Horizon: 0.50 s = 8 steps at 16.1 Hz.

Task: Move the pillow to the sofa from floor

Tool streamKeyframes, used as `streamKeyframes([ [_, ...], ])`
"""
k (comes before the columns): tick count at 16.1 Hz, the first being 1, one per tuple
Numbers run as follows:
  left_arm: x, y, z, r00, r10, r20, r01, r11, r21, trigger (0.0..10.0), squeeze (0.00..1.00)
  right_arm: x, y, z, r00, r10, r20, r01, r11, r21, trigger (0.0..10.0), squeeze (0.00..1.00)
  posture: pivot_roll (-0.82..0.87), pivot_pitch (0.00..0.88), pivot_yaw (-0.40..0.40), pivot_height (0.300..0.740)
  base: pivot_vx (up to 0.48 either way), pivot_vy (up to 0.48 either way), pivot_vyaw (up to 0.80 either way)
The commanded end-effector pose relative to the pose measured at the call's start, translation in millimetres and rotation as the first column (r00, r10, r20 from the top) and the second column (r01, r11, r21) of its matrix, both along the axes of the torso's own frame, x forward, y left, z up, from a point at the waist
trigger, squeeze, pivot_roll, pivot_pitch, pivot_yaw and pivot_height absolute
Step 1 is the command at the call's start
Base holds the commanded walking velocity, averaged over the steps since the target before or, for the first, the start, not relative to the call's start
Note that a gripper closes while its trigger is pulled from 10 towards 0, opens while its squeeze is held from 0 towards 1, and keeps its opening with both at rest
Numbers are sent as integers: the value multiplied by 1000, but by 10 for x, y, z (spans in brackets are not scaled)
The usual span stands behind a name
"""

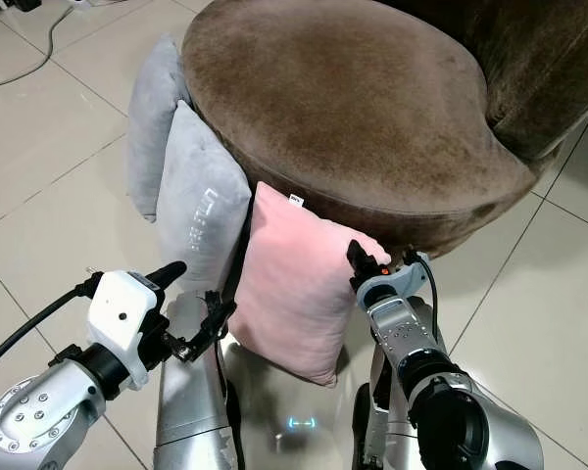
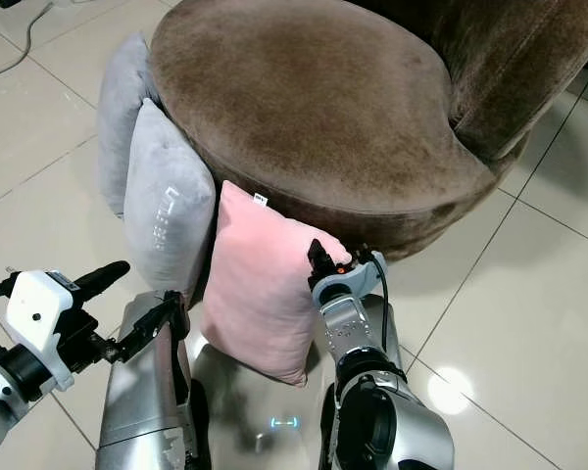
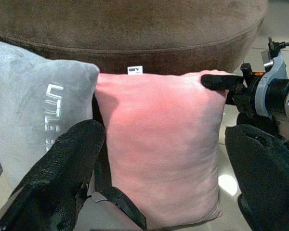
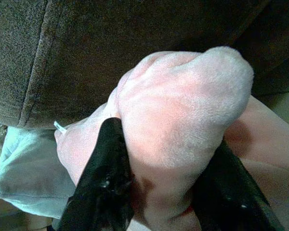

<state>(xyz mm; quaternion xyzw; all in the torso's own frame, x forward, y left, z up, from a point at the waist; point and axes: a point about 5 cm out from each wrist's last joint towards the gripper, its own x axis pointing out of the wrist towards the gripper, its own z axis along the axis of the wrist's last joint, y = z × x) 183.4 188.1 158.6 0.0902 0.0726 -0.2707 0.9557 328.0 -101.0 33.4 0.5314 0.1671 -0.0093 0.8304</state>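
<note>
A pink pillow (image 1: 294, 294) stands on its edge on the tiled floor and leans against the front of the round brown sofa (image 1: 353, 98). My right gripper (image 1: 359, 258) is shut on the pillow's upper right corner; in the right wrist view the pink fabric (image 4: 183, 106) bulges between the two black fingers (image 4: 106, 159). My left gripper (image 1: 198, 299) is open just off the pillow's left edge, and its fingers (image 3: 72, 159) frame the pillow without touching it.
Two grey pillows (image 1: 201, 211) (image 1: 152, 127) lean against the sofa to the left of the pink one. The sofa's curved backrest (image 1: 539, 69) rises at the right. A cable (image 1: 39, 54) lies on the tiles at the far left.
</note>
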Motion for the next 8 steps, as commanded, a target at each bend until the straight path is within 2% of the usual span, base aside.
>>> streamKeyframes([
  [1, -30, 22, 5, 1000, -2, -5, 2, 1000, 10, 10000, 0, -54, 70, -45, 1000, 28, -1, -28, 1000, 9, 0, 0, 166, 212, 9, 432, 0, 0, 0],
  [6, -25, 43, 5, 1000, 4, -2, -4, 1000, 15, 10000, 0, -46, 86, -17, 999, 39, 34, -40, 999, 21, 0, 0, 175, 203, 7, 432, 0, 0, 0],
  [8, -14, 39, 2, 1000, 11, 4, -11, 1000, 15, 10000, 0, -12, 45, 50, 996, 16, 85, -20, 998, 55, 0, 0, 180, 189, 8, 432, 0, 0, 0],
])
